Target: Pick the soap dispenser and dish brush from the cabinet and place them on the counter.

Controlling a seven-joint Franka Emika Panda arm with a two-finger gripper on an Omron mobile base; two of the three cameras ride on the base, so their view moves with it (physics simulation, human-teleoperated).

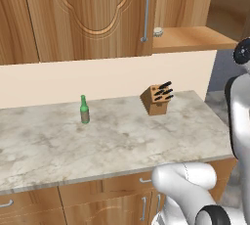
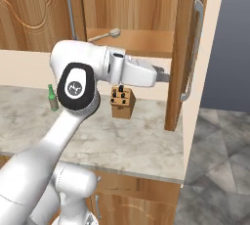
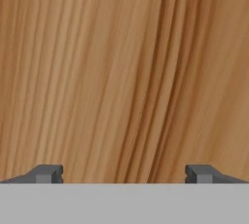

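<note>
Wood fills the wide-spread, seemingly empty fingers' (image 3: pixel 48 173) gap.

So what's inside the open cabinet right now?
On the cabinet's wooden shelf lies the dish brush, bristle head toward the middle. No soap dispenser shows there. The open door and the arm cover the shelf's right end.

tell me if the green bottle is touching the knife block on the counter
Apart. The left base view shows the green bottle and the knife block standing with a wide stretch of bare counter between them.
</note>
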